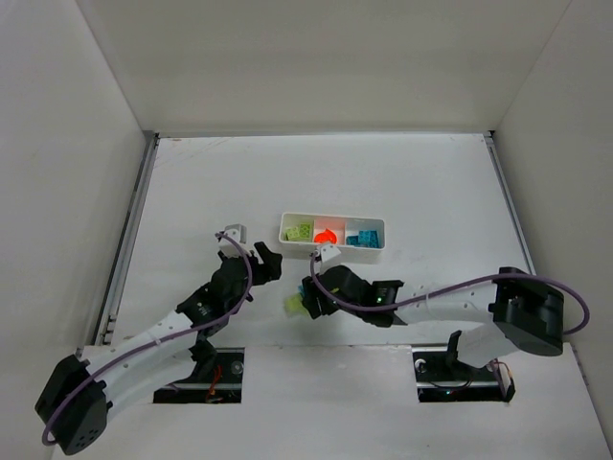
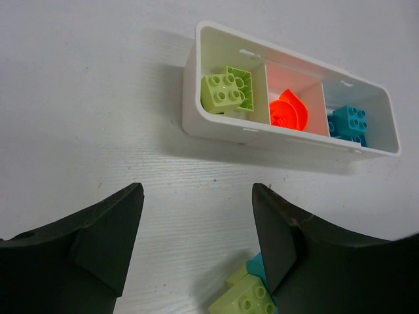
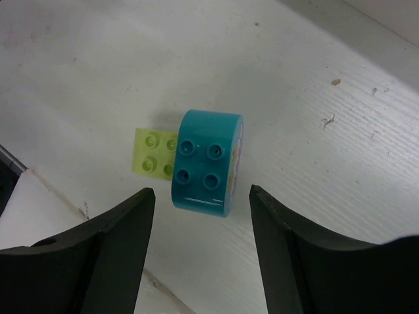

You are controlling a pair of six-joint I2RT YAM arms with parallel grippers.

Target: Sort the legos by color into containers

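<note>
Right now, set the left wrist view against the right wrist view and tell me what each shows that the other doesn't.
Only the left wrist: the white tray, with yellow-green legos in its left compartment, an orange-red piece in the middle one and cyan bricks in the right. Only the right wrist: the whole studded top of the loose cyan brick. Both: that brick and the loose yellow-green brick beside it on the table.

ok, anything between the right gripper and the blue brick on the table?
Nothing visible. The right gripper is open above the blue brick. A green brick lies close beside that brick on one finger's side and might crowd that finger on the way down.
</note>
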